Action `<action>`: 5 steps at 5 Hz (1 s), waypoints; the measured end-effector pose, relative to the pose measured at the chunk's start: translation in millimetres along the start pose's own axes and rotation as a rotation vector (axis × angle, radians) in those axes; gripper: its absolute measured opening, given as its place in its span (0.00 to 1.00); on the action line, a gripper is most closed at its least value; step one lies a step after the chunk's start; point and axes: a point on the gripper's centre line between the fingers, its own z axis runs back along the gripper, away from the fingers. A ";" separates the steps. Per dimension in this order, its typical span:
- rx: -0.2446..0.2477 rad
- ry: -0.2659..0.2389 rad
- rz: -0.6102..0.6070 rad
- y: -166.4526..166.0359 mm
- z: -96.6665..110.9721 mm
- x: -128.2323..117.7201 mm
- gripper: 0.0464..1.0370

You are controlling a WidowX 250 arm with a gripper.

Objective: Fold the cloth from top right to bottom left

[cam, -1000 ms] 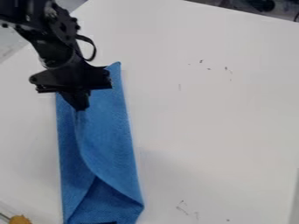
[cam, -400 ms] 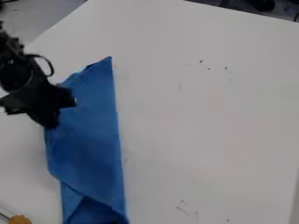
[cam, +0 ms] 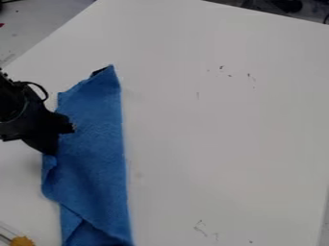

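Camera view: the cloth (cam: 93, 144) lies in a long, narrow strip on the left side of the counter (cam: 225, 134), running from a point at its top down to the bottom edge of the view; the end effector (cam: 50, 153) is at its left edge, about midway down, and looks clenched on the fabric there, though the dark fingers run together and the grip itself is hard to make out; small creases gather just below it.

As for progress, the fold appears mostly made: an upper layer covers most of the strip, its lower border slanting down to the right across the layer beneath, which shows near the bottom of the view; on the left, that upper layer juts a little past the lower one. What seems left is to settle the held edge toward the bottom left, let go, and draw clear; the creases by the grip and the uneven top edge suggest the fold may not end up quite flat; a release with any drag could pull it further out of line.
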 end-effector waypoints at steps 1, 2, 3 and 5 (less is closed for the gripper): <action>0.053 0.011 -0.019 8.1 5.6 -0.7 0.03; 0.107 0.019 -0.065 19.8 16.3 2.6 0.18; 0.149 0.029 -0.095 36.8 21.8 7.0 0.44; 0.176 0.029 -0.193 60.5 34.9 28.8 0.96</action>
